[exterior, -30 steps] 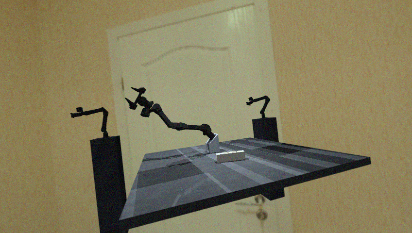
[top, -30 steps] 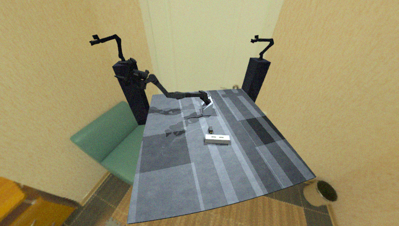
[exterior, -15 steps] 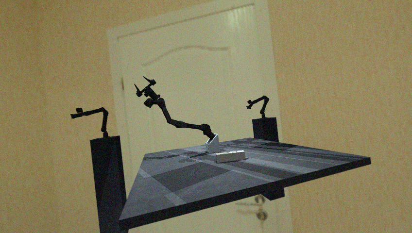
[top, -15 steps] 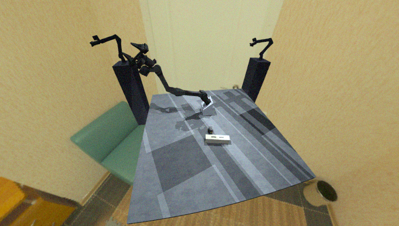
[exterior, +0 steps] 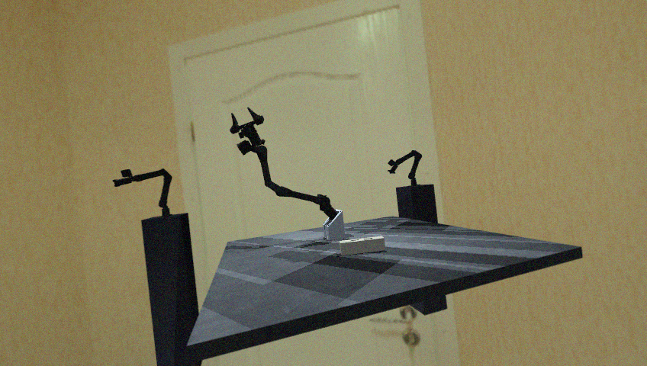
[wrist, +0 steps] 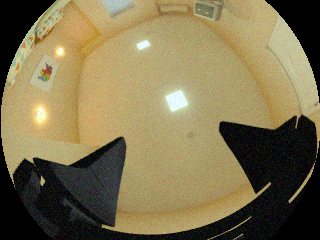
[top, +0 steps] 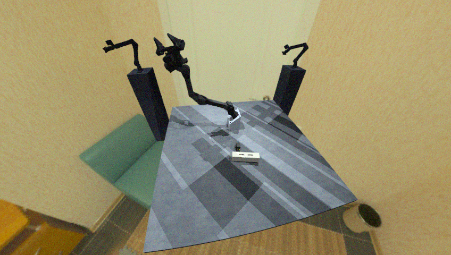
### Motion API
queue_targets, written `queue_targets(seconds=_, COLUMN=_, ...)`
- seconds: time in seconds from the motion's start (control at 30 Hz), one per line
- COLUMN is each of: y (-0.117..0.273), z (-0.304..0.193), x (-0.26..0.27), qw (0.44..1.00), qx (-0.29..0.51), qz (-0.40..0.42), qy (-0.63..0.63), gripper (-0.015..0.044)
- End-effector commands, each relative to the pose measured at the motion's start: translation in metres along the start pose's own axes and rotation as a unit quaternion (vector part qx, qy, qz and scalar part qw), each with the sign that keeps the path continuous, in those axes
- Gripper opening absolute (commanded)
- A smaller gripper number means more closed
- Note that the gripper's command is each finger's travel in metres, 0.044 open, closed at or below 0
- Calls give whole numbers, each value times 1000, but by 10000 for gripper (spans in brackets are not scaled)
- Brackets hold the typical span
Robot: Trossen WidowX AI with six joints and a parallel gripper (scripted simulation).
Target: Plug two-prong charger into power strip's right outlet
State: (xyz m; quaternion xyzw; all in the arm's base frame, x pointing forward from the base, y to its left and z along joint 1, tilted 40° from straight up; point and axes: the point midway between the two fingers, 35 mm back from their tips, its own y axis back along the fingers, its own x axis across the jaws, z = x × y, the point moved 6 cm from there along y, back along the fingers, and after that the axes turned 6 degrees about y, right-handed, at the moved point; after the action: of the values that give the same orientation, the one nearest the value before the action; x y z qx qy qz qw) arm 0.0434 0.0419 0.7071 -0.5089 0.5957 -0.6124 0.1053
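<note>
The small black charger [top: 237, 146] sits on the table just behind the power strip, toward the arm's base; its prongs are too small to make out. The white power strip [top: 245, 156] [exterior: 362, 245] lies on the table with two dark outlets on its top face. The charger is hidden behind the strip in the exterior view. My gripper [top: 160, 35] [exterior: 240, 110] [wrist: 175, 134] is wide open and empty, raised high above the table at the back left, fingers pointing up, far from charger and strip. The wrist view shows only ceiling and walls between the fingers.
My arm's white base mount [top: 234, 121] [exterior: 333, 226] stands at the back of the patterned table [top: 202, 218] [exterior: 254, 299]. Two dark pillars [top: 147, 101] [top: 289, 85] carry other small arms behind the table on both sides. A green chair [top: 117, 148] is at the left.
</note>
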Motion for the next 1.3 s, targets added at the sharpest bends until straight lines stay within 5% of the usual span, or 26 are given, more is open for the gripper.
queue_targets(seconds=0.0, y=-5, z=-20, x=-40, qw=997, qx=11, qz=-42, qy=64, gripper=440)
queue_targets(seconds=0.63, y=-11, z=-25, x=-154, qw=942, qx=8, qz=-162, qy=293, gripper=440)
queue_targets(seconds=1.27, y=3, z=27, x=-289, qw=817, qx=5, qz=-326, qy=476, gripper=440)
